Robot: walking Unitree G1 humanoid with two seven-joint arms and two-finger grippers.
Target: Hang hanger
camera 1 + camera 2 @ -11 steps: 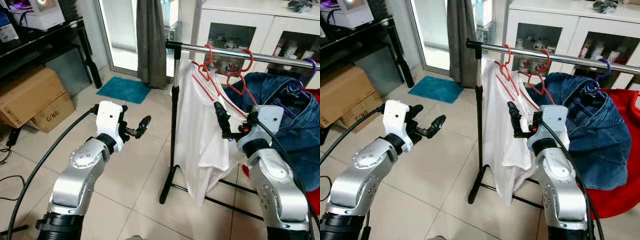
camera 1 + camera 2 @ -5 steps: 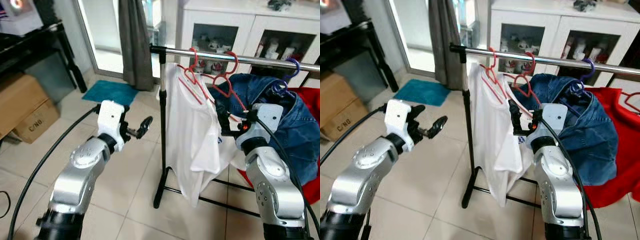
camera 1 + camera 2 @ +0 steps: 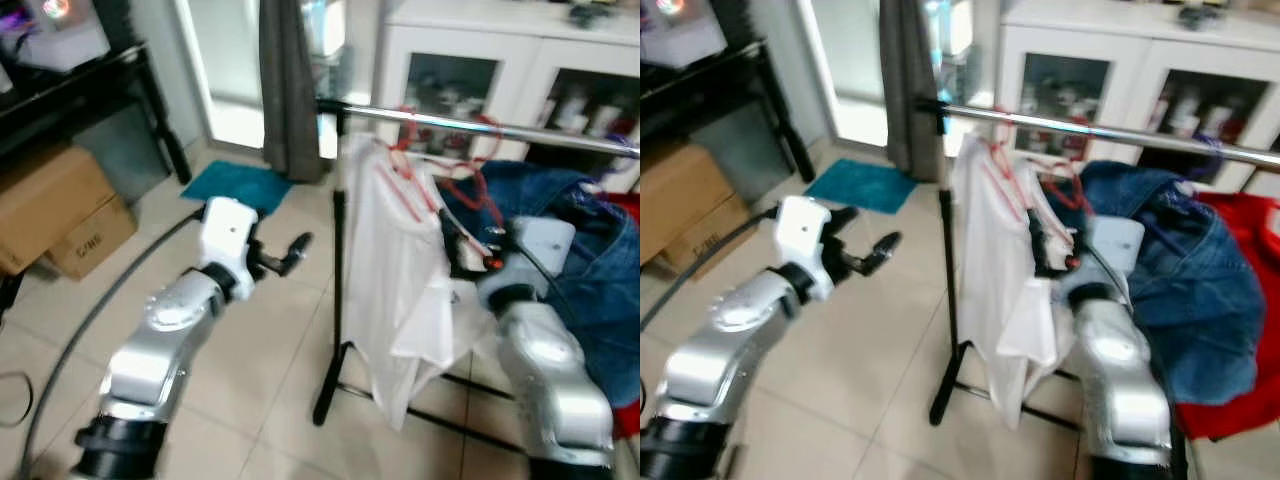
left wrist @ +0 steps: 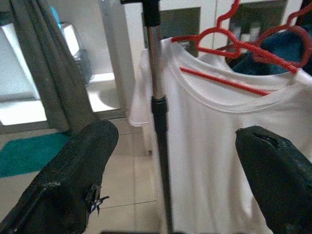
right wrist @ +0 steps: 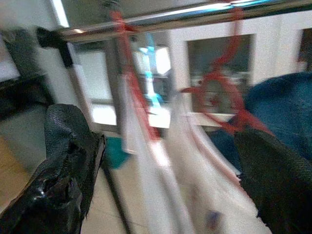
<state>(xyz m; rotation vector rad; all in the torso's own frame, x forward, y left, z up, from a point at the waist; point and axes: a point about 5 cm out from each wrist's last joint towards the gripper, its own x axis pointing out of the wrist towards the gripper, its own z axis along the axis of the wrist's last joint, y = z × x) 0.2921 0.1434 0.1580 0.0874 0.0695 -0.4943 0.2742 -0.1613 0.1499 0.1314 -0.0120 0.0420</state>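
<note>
A chrome rail (image 3: 500, 128) on a black stand carries two red hangers. One red hanger (image 4: 234, 41) holds a white T-shirt (image 3: 395, 260); the second red hanger (image 5: 222, 83) hangs just behind it, hooked on the rail. My right gripper (image 3: 455, 250) is raised beside the shirt's right shoulder, close to the hanger arms. Its wrist view shows the right gripper (image 5: 163, 131) open, with nothing between the fingers. My left gripper (image 3: 280, 255) is held out left of the stand's pole (image 4: 158, 112). In its wrist view the left gripper (image 4: 176, 136) is open and empty.
A blue denim jacket (image 3: 585, 235) and a red garment (image 3: 1240, 330) hang further right on the rail. A white glass-front cabinet (image 3: 520, 60) stands behind. Cardboard boxes (image 3: 55, 205) sit under a black table (image 3: 95, 85) at left. A teal mat (image 3: 235, 185) lies by a grey curtain (image 3: 290, 90).
The whole picture has shifted and blurred, so the camera has moved. Both arms keep the same raised pose, and the hangers stay on the rail.
</note>
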